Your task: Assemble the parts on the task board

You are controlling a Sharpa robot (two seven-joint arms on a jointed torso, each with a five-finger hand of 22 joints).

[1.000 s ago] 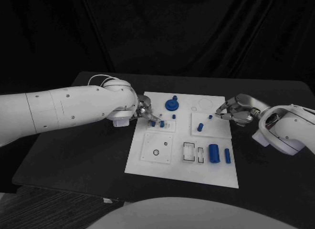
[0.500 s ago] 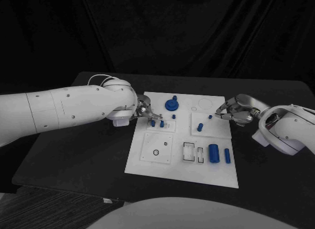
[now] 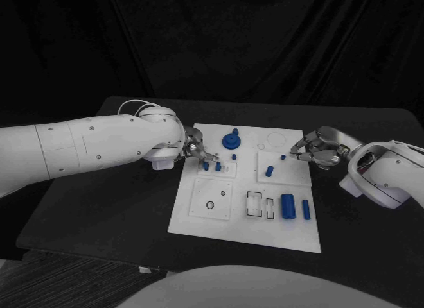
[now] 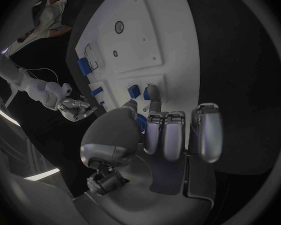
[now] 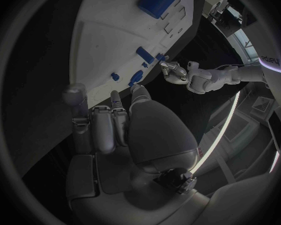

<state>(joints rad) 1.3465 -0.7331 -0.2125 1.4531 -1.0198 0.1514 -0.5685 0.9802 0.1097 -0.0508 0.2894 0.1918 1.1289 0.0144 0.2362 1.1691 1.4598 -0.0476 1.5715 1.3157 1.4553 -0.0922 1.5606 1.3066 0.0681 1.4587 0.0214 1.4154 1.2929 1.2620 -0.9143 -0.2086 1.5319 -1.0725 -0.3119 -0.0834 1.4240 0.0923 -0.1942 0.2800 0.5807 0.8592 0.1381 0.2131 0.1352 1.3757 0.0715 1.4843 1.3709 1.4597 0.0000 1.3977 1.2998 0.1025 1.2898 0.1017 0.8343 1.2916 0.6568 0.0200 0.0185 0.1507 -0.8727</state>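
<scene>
While the white rectangular task board (image 3: pixel 216 215) lies flat in the middle of the black surface (image 3: pixel 110 205), both hands stand at its far end. The left hand (image 3: pixel 195 153) is at the board's left edge, its fingers (image 4: pixel 154 94) narrowed down over two small blue upright pegs (image 3: pixel 211 166) standing in a raised white block; whether it actually pinches one cannot be told from these views. The right hand (image 3: pixel 316 153) is at the board's right edge, fingers curled close, near a tiny blue stud (image 3: pixel 282 156); whether it holds anything cannot be told either. A blue round knob part (image 3: pixel 231 139) stands at the far middle, a single blue peg (image 3: pixel 268 171) in the right block, and a thick blue cylinder (image 3: pixel 288 205) and a thin blue rod (image 3: pixel 306 210) lie loose at the near right, beside empty rectangular slots (image 3: pixel 261 205). Judged risks: the left fingers crowd two pegs set close together, so a sideways push could tilt or unseat the neighbour; an off-axis insertion could jam; the loose cylinder could roll if the board is nudged.
</scene>
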